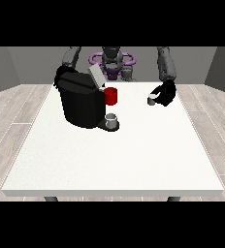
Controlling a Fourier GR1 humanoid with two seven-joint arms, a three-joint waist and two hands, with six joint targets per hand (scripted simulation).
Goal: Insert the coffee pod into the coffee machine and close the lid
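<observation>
The hand at the view's right hangs low over the far right part of the table, fingers curled round a small pale pod that shows at its inner side. The pod is too small to tell its axis or which way it points, and no writing can be read on anything. Bare tabletop lies between the pod and the black machine, which stands at the far left with its grey lid tilted up and open. A red holder juts from the machine's right side, above a grey cup on the drip base. The hand at the view's left sits behind the machine; its fingers cannot be made out. The whole near half of the table is open.
</observation>
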